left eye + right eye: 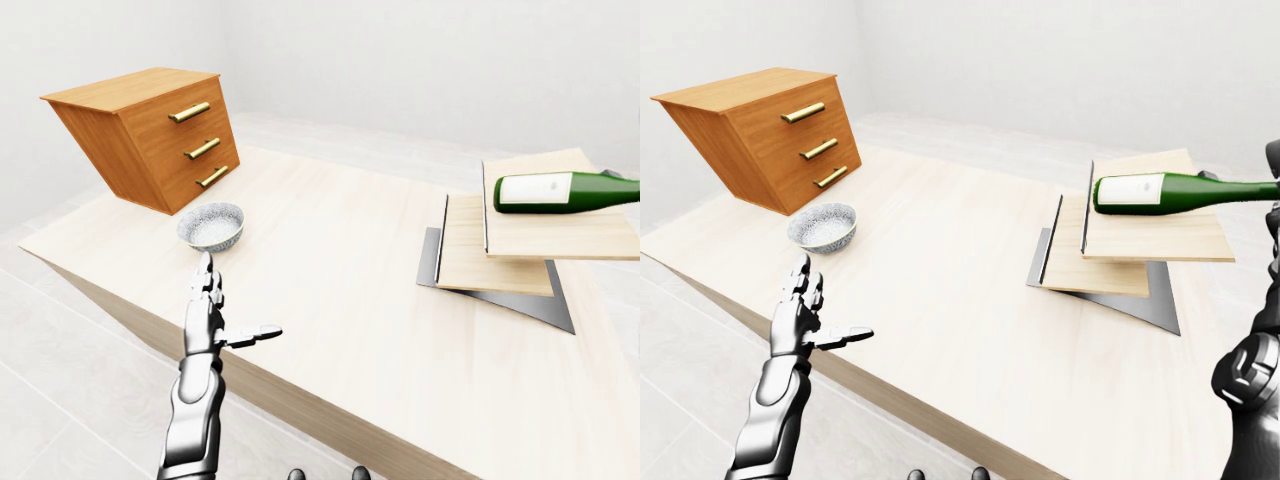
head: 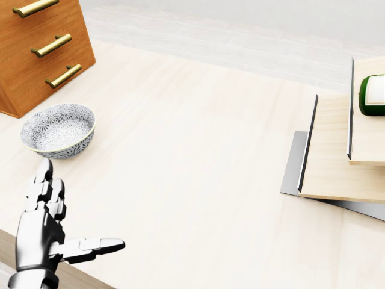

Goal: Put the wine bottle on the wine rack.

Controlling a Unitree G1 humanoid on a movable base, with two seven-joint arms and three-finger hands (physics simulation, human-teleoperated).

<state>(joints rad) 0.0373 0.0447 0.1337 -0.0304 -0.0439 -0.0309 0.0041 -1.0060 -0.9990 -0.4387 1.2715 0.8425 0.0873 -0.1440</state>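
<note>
Room: broad bare tabletop (image 1: pixel 330 260) between bowl (image 1: pixel 211 225) and wine rack (image 1: pixel 520 240).
Bottle: wine bottle (image 1: pixel 1170 192) lies level over rack's upper step.
My left hand (image 1: pixel 207 318): fingers spread, empty, at tabletop's near edge.
My right hand: fingers' state I cannot tell.

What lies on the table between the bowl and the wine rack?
Nothing: in the left-eye view, only bare table separates the bowl from the wine rack.

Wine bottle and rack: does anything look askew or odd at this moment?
The wine bottle lies on its side above the rack's upper shelf, neck toward the view's right edge; contact with the shelf is unclear. Nothing is spilled. The left hand is open over the table's near edge.
</note>
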